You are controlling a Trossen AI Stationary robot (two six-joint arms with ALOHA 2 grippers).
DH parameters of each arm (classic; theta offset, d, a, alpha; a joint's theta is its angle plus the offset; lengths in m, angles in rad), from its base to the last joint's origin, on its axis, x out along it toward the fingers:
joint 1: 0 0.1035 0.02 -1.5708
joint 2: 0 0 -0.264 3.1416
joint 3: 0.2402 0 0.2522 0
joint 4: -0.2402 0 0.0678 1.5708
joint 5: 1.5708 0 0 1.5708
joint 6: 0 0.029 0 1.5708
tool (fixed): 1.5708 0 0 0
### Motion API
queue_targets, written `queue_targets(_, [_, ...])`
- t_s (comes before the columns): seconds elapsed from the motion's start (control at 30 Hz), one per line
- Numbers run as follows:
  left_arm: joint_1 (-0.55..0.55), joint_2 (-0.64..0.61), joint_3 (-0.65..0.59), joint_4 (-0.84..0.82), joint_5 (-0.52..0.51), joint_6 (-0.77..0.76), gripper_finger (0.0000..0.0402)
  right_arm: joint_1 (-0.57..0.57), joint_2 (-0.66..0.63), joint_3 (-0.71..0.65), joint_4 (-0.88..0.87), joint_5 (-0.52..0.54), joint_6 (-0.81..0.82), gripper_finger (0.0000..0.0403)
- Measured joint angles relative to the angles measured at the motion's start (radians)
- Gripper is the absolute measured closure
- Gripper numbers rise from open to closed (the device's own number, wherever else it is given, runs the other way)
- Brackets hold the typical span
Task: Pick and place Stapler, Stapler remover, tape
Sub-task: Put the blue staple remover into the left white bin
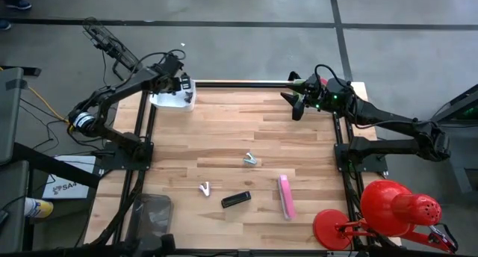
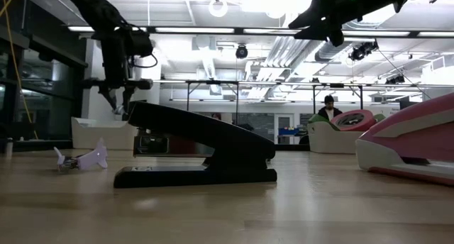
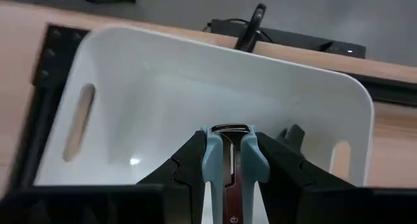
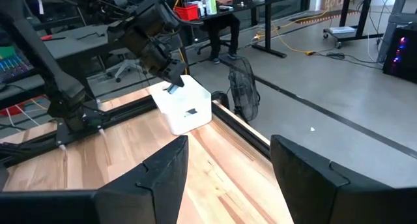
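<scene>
My left gripper [image 3: 228, 165] hangs over the white bin [image 1: 173, 100] at the table's far left corner, shut on a staple remover with a metal end [image 3: 229, 129]. The right wrist view shows this gripper [image 4: 171, 81] just above the bin [image 4: 187, 110]. My right gripper [image 1: 297, 101] is open, raised near the far right corner and touching nothing. A black stapler [image 1: 236, 199], a pink stapler [image 1: 284, 196] and two small staple removers [image 1: 249, 160] [image 1: 205, 188] lie flat on the table. A pink-red roll of tape shows in a bin at the far right. My left gripper pinches the staple remover by its two light-blue grips [image 3: 210, 155]. Its metal end [image 3: 229, 128] sticks out just past the fingertips. The fingers point down into the bin from above, and the thing is lifted clear of the bin's floor.
A red desk lamp [image 1: 381, 212] stands at the near right corner. Black frame rails [image 1: 254, 84] run along the table's far, left and right edges. In the low view the black stapler [image 2: 198, 148] fills the middle, with the pink stapler [image 2: 411, 141] to its right and a pale staple remover [image 2: 84, 159] to its left.
</scene>
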Motion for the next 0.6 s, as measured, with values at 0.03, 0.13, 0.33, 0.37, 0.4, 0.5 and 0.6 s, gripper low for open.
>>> queue_targets(0.03, [0.000,0.003,0.000,0.000,0.005,-0.004,0.0302,0.000,0.000,0.000,0.000,0.000,0.000,0.0194])
queue_targets(0.13, [-0.003,0.026,0.000,0.006,0.020,-0.007,0.0302,0.000,0.000,0.000,0.000,0.012,0.000,0.0194])
queue_targets(0.33, [-0.003,0.090,0.000,0.015,0.052,-0.005,0.0302,0.000,0.000,0.000,0.000,0.014,-0.001,0.0194])
queue_targets(0.37, [-0.003,0.096,0.000,0.019,0.051,-0.007,0.0302,0.000,0.000,0.000,0.000,0.014,-0.001,0.0194])
queue_targets(0.4, [-0.003,0.102,0.000,0.022,0.051,-0.007,0.0302,0.000,0.000,0.000,0.001,0.014,-0.001,0.0194])
queue_targets(0.5, [-0.003,0.125,0.000,0.021,0.061,-0.007,0.0302,0.000,0.000,0.000,0.000,0.014,0.001,0.0194])
queue_targets(0.6, [-0.003,0.152,0.000,0.022,0.083,-0.012,0.0302,0.000,0.000,0.000,0.000,0.014,0.001,0.0194])
